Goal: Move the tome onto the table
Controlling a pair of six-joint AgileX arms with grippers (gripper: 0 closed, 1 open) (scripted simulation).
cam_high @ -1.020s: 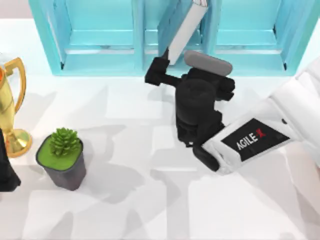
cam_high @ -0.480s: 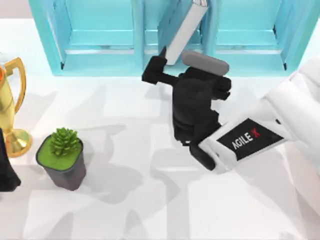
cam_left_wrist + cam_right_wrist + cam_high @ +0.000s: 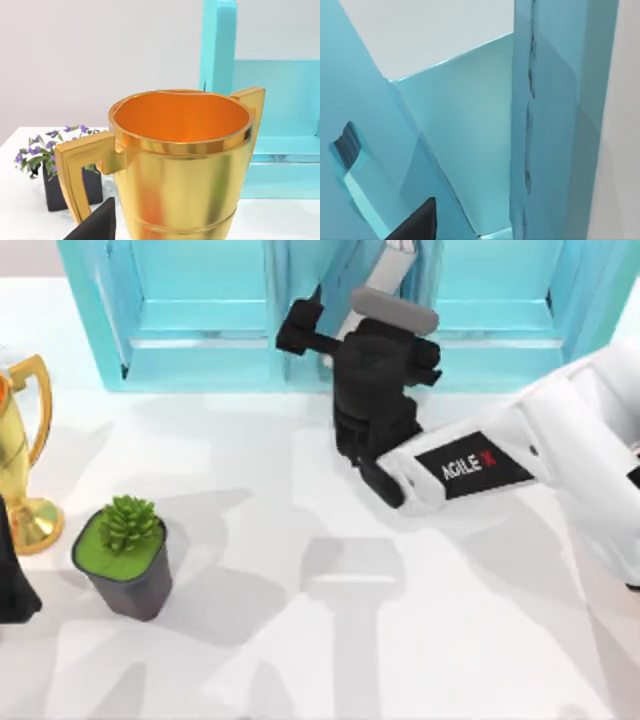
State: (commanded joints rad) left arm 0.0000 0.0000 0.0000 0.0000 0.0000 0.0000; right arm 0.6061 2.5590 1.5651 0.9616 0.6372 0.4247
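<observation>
- The book [image 3: 388,268] is not on the table [image 3: 450,640] yet. It stands in the middle compartment of the turquoise shelf [image 3: 200,330] along the table's far edge. It leans at an angle, with its pale page edges facing up toward the overhead camera.
- Our right gripper [image 3: 318,335] is pushed into the mouth of that same compartment, at the book's lower end. We judge it is there to take hold of the leaning book and draw it out. Because the book tilts, its near end is offered to a reach from the table side.
- In the right wrist view the book's teal cover [image 3: 555,100] rises close in front of the camera. One dark fingertip [image 3: 415,225] shows off to the side of it.
- We cannot tell whether this gripper is apart, together or clamped on the book, because the wrist hides the contact from above.
- Our left gripper [image 3: 12,585] is parked at the table's left edge, just beside the gold trophy [image 3: 20,450], well out of the way. We cannot tell its grip state either.
- A potted plant [image 3: 125,555] sits near the left front. The broad bare middle of the table is, in our judgement, the natural landing spot.
</observation>
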